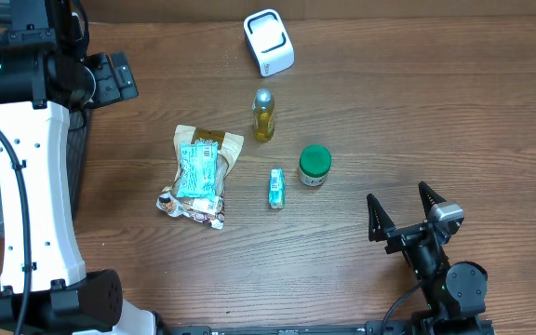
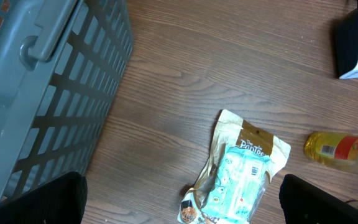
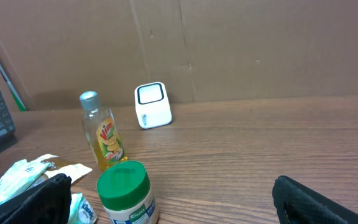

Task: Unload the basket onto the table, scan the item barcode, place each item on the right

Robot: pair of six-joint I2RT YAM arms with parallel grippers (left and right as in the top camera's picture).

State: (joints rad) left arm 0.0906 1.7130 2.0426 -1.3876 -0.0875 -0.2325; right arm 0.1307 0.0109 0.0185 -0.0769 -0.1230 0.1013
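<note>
both claws released, items clustered mid-table

the right gripper (image 1: 400, 200) sits at the lower right of the overhead frame, its jaws spread wide and holding nothing. bare wood of the table (image 1: 454, 102) lies between it and the green-lidded jar (image 1: 314, 166).

the left gripper (image 2: 182, 200) is likewise spread wide and holding nothing, at the upper left of the overhead frame. it is beside the grey basket (image 2: 42, 87), whose slatted wall runs along the left edge.

the things to scan form a loose cluster at mid-frame:
- a yellow bottle (image 1: 263, 115), upright
- the jar, just below and right of the bottle
- a small teal packet (image 1: 276, 188), lying just left of the jar
- a teal pouch (image 1: 196, 169), further left, lying on a tan snack bag (image 1: 232, 144)

the white barcode scanner (image 1: 268, 42) stands apart at the top centre, near the table's far edge. a cardboard wall (image 3: 260, 43) is behind it, and a strip of bare wood separates it from the bottle.
</note>
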